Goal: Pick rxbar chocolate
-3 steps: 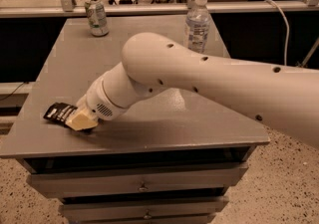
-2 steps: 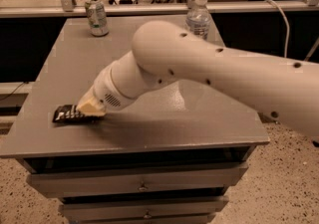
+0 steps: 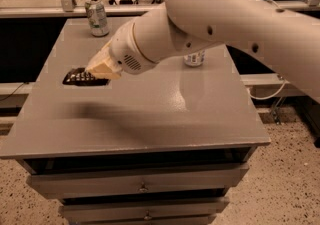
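A moment ago the chocolate bar (image 3: 77,76) lay low in the picture, close to the front edge of the table (image 3: 165,119). Now it is higher up and farther from that edge. My gripper (image 3: 101,68) has gone up with it. The bar is off the table top. The can (image 3: 96,16) has not moved.

The bar is near the left edge of the table. The can stands at the back left, well apart from the bar. Wide flat grey top lies in front of the bar and to its right, with a long dark shadow across it. Farther right, my big white arm (image 3: 225,14) hangs over the table. The bottom of a bottle (image 3: 194,59) peeks out from under it.

My gripper is closed on the right end of the bar. The rest of the bar sticks out to the left.
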Robot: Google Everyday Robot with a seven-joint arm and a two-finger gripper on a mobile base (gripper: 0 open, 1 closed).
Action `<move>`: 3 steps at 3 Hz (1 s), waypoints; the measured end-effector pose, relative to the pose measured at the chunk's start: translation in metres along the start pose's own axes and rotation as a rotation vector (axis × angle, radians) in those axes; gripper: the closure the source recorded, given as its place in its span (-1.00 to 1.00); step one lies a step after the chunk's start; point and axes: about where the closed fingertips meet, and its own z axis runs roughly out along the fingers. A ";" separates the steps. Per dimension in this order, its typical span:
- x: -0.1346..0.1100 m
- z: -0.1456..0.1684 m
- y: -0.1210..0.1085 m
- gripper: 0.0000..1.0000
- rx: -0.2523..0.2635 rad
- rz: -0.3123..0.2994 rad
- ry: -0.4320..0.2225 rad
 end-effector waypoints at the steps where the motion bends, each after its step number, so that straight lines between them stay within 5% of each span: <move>1: -0.012 -0.024 -0.014 1.00 0.029 -0.012 -0.046; 3: -0.018 -0.036 -0.018 1.00 0.022 -0.007 -0.093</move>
